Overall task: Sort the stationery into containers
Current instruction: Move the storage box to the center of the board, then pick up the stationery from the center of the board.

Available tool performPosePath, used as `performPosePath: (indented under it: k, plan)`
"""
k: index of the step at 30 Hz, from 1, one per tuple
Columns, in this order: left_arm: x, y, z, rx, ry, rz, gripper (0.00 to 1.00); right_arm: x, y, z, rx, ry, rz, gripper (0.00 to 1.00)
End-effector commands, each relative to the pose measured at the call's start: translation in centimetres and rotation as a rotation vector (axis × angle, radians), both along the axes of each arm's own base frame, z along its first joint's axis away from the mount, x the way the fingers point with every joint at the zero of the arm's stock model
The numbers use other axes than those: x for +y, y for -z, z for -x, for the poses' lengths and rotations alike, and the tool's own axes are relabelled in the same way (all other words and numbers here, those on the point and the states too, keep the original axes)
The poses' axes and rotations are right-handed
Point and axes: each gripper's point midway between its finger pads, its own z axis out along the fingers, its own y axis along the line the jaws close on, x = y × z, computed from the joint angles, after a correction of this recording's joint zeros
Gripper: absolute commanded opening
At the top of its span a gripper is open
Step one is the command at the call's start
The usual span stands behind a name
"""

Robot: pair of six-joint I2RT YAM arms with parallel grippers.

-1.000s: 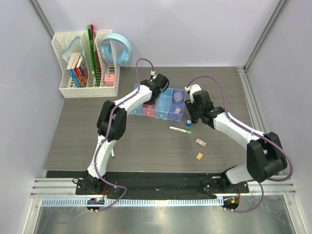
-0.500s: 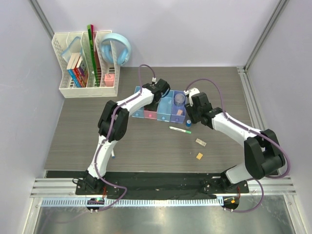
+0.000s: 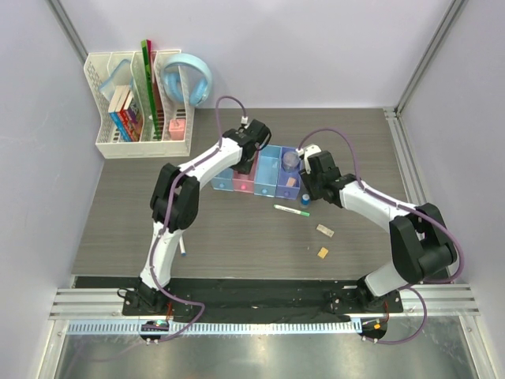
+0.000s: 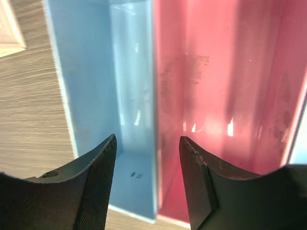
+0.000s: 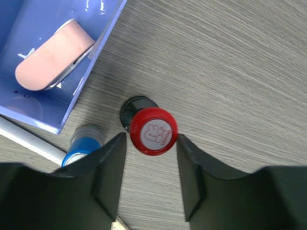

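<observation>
The containers (image 3: 256, 175) form a row of blue, pink, blue and purple bins. My left gripper (image 3: 247, 158) hangs over the blue bin (image 4: 91, 72) and pink bin (image 4: 225, 72); the left gripper (image 4: 146, 139) is open and holds nothing. My right gripper (image 3: 309, 189) is just right of the purple bin (image 5: 29, 24), which holds a small pink stapler. The right gripper (image 5: 151, 138) is open on either side of an upright red stamp (image 5: 153, 130). A blue-topped cylinder (image 5: 86, 141) stands beside it. A green-tipped pen (image 3: 292, 210) and two small erasers (image 3: 325, 230) (image 3: 323, 252) lie on the table.
A white mesh organizer (image 3: 142, 106) with books and a green ruler stands at the back left, with light-blue headphones (image 3: 188, 83) next to it. A small white-and-blue item (image 3: 182, 249) lies by the left arm. A round clear object (image 3: 290, 158) sits at the purple bin's far end.
My left gripper has opened and shifted slightly left over the bins. The right gripper's jaws have narrowed a little round the red stamp.
</observation>
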Motion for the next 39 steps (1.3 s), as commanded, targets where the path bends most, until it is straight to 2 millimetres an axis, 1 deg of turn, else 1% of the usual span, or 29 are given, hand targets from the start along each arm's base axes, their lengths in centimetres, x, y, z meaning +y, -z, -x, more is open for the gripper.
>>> performPosePath:
  k: [1,3,4,6,7,8,10,11,13,14,16,18,19,21,22,23,24,25,27,28,29,30,31,33,34,35,36,37,39]
  plan:
    - [1.8,-4.3,-1.1,-0.096,-0.030,0.020,0.57,0.0,-0.1,-0.9,-0.033,0.005,0.001,0.47]
    - [2.9,-5.0,-1.6,-0.118,-0.052,0.022,0.58,-0.1,0.0,-1.0,-0.033,0.007,0.001,0.42]
    - [3.8,-5.8,-2.0,-0.134,-0.069,0.030,0.58,0.0,-0.1,-1.0,-0.035,0.005,0.000,0.41]
    - [4.8,-6.8,-2.4,-0.153,-0.087,0.043,0.58,-0.1,-0.3,-1.0,-0.040,0.009,0.003,0.39]
    - [5.8,-7.2,-2.7,-0.159,-0.101,0.041,0.58,-0.1,-0.4,-1.1,-0.045,0.011,0.003,0.38]
    - [6.3,-8.4,-3.0,-0.188,-0.110,0.054,0.58,-0.2,-0.8,-1.1,-0.055,0.013,0.004,0.38]
    - [7.9,-9.4,-3.5,-0.212,-0.130,0.057,0.58,-0.3,-1.2,-1.2,-0.064,0.017,0.002,0.38]
    - [8.4,-10.3,-3.7,-0.237,-0.136,0.070,0.59,-0.3,-1.5,-1.2,-0.072,0.019,-0.002,0.38]
    - [9.1,-10.8,-3.9,-0.246,-0.145,0.087,0.59,-0.3,-1.8,-1.4,-0.083,0.021,-0.004,0.37]
    - [9.1,-11.0,-4.0,-0.252,-0.143,0.099,0.60,-0.3,-2.0,-1.4,-0.085,0.020,-0.004,0.37]
    - [8.6,-10.8,-3.8,-0.244,-0.126,0.129,0.60,-0.4,-2.1,-1.5,-0.088,0.024,-0.005,0.37]
    - [8.1,-10.0,-3.6,-0.218,-0.114,0.144,0.60,-0.4,-2.1,-1.5,-0.087,0.028,-0.005,0.37]
    - [8.2,-9.7,-3.5,-0.210,-0.118,0.132,0.60,-0.4,-2.1,-1.5,-0.087,0.029,-0.006,0.37]
    - [8.9,-9.3,-3.7,-0.216,-0.120,0.088,0.60,-0.6,-2.5,-1.4,-0.096,0.033,-0.009,0.37]
    - [9.8,-9.7,-4.3,-0.258,-0.145,0.044,0.60,-0.5,-2.7,-1.3,-0.101,0.031,-0.012,0.37]
    - [10.3,-9.1,-4.2,-0.255,-0.149,0.018,0.60,-0.4,-3.0,-1.4,-0.109,0.027,-0.016,0.37]
    - [10.7,-8.6,-4.4,-0.252,-0.147,-0.016,0.59,-0.5,-3.8,-1.5,-0.125,0.022,-0.021,0.37]
    - [11.4,-8.6,-4.5,-0.266,-0.165,-0.057,0.59,-0.4,-4.1,-1.5,-0.133,0.019,-0.024,0.37]
    - [12.2,-8.1,-4.7,-0.263,-0.175,-0.100,0.59,-0.2,-5.7,-1.9,-0.165,0.012,-0.037,0.37]
    - [12.6,-7.7,-4.8,-0.261,-0.188,-0.113,0.58,-0.2,-6.7,-2.0,-0.188,0.012,-0.044,0.37]
    - [13.1,-7.8,-4.8,-0.263,-0.198,-0.120,0.59,0.0,-7.6,-2.3,-0.206,0.011,-0.053,0.37]
    - [13.6,-7.7,-4.9,-0.265,-0.214,-0.121,0.59,0.0,-8.1,-2.3,-0.214,0.008,-0.056,0.37]
    - [13.9,-8.0,-5.0,-0.270,-0.221,-0.120,0.59,0.0,-9.2,-2.6,-0.236,0.009,-0.064,0.37]
    - [14.8,-8.6,-5.2,-0.291,-0.240,-0.129,0.59,0.3,-10.0,-2.7,-0.248,0.002,-0.076,0.37]
    - [15.1,-9.3,-5.2,-0.307,-0.244,-0.131,0.59,0.5,-10.9,-3.0,-0.264,-0.002,-0.084,0.37]
    - [15.8,-9.4,-5.1,-0.315,-0.254,-0.154,0.59,0.6,-11.3,-3.1,-0.271,-0.005,-0.094,0.37]
    - [16.1,-9.9,-5.5,-0.348,-0.266,-0.158,0.59,0.9,-11.7,-3.2,-0.276,-0.011,-0.102,0.37]
    - [16.6,-9.4,-5.1,-0.339,-0.255,-0.189,0.58,1.2,-12.7,-3.6,-0.292,-0.012,-0.117,0.37]
    - [17.0,-9.5,-5.3,-0.363,-0.262,-0.212,0.58,1.8,-13.5,-4.0,-0.304,-0.024,-0.141,0.37]
